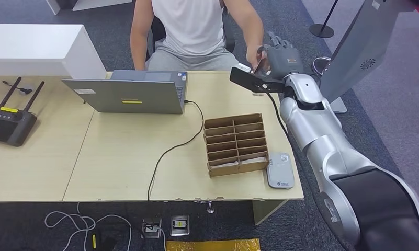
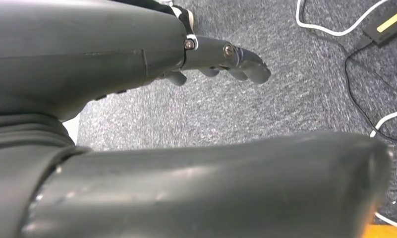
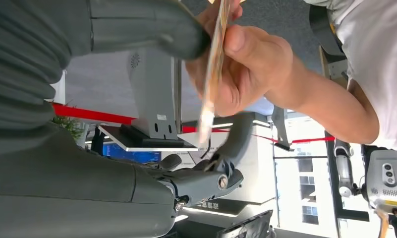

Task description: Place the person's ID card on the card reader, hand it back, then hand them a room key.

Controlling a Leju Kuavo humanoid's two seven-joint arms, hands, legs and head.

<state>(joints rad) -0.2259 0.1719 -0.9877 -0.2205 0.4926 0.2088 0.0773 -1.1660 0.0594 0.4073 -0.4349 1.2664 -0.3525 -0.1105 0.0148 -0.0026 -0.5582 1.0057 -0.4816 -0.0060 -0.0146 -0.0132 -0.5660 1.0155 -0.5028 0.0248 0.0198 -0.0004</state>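
Reaching over the table's far edge, the right hand (image 1: 281,56) is open beside a card (image 3: 212,74) that the person's hand (image 3: 246,69) grips; the left hand (image 2: 221,62) hangs with fingers loosely apart, holding nothing.

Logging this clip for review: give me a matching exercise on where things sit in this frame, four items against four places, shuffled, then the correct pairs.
Things:
1. laptop
2. card reader
3. radio controller
4. card

Places:
A. at the table's left end
B. between the right hand and the person's hand, up off the table
C. flat on the table, just right of the cardboard divider box
D. at the table's far edge, in front of the seated person

Pairs: 1-D, 2-C, 3-A, 4-B
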